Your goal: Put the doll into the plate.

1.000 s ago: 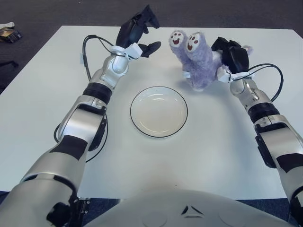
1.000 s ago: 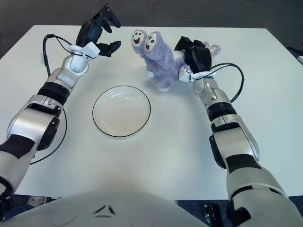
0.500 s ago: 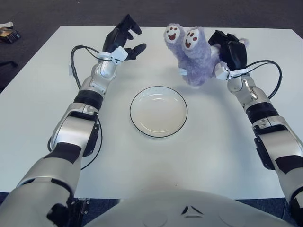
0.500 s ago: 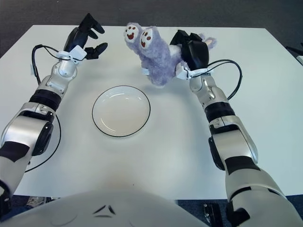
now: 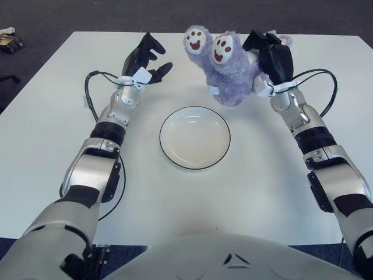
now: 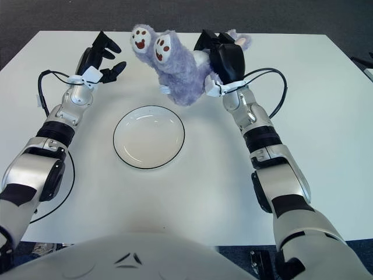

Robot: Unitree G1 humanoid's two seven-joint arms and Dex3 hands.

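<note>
Left robot hand (image 5: 144, 60): you have it over the far left of the desk (image 5: 52, 146), fingers spread, holding nothing.
Plate (image 5: 195, 137): mid-desk, bare, nearer you than the doll.
Doll (image 5: 224, 70): far of the plate, feet tilted up and left.
Right robot hand (image 5: 269, 55): fingers clasped on the doll's right side.

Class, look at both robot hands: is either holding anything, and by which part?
The right robot hand grips the purple doll at its rear side, opposite the feet. The left robot hand is open, holding nothing.

Right hand (image 5: 273, 58) raised, fingers clamped on doll (image 5: 224, 70) (forearm extended); left hand (image 5: 144, 58) raised, fingers spread.
</note>
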